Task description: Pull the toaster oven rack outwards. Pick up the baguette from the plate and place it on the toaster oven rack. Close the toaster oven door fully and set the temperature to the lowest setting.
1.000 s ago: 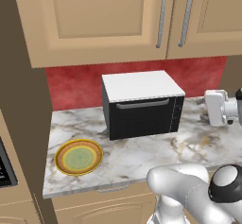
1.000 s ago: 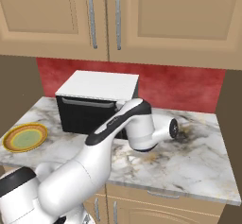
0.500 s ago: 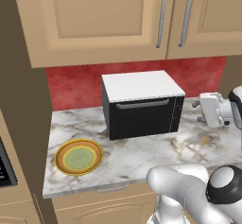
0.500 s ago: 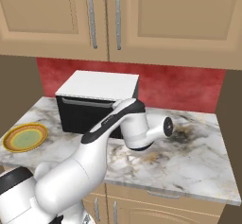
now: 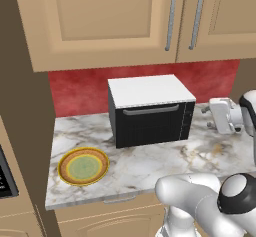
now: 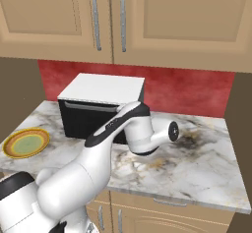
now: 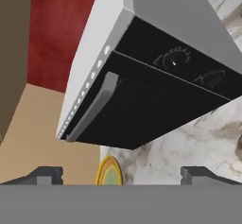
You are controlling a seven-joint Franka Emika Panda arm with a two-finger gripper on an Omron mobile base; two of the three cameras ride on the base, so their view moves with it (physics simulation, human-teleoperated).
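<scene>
Gripper (image 7: 120, 173) hangs wide open and empty, right of the toaster oven (image 5: 150, 112), facing its closed toaster oven door (image 7: 137, 112).

1. The counter (image 5: 150, 166) is a marble top, white with grey and brown veins, and it stands in front of a red wall.
2. The toaster oven (image 5: 150, 111) stands on it near the wall, with its door shut.
3. The plate (image 5: 83, 166) lies flat on it, to the left of the oven and apart from it, near the front edge.
</scene>
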